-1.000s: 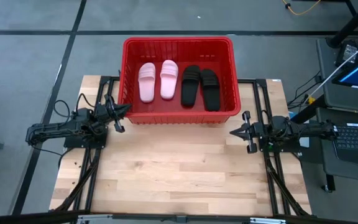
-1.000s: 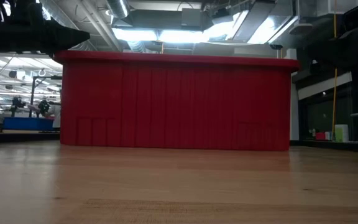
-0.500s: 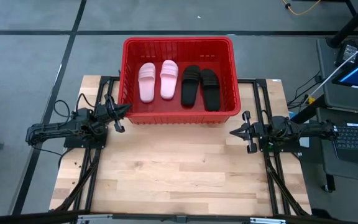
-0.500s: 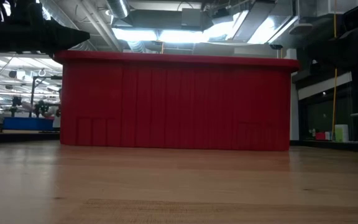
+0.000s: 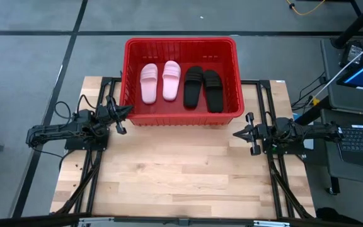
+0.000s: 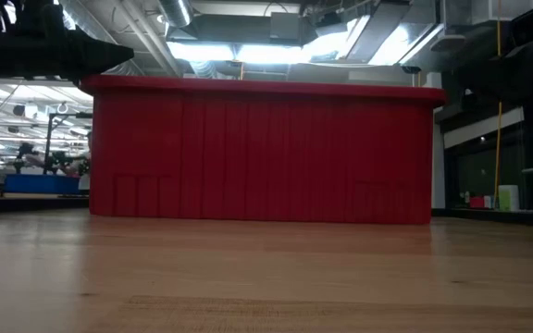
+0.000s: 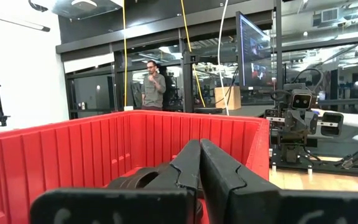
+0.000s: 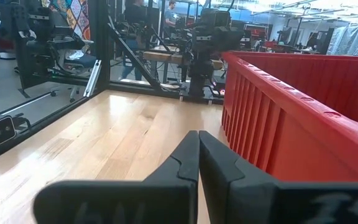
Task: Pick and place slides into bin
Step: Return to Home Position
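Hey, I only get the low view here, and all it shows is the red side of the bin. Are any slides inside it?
Observer: Four, going by the high view. In the bin, two pink slides lie toward the left arm's side and two black slides toward the right arm's side.
Operator: Is any slide out on the table?
Observer: No. The table has no slide on it in front of the bin.
Operator: And the hands?
Observer: The left hand sits by the bin's near left corner and the right hand sits off its near right corner. Both are shut and hold nothing.
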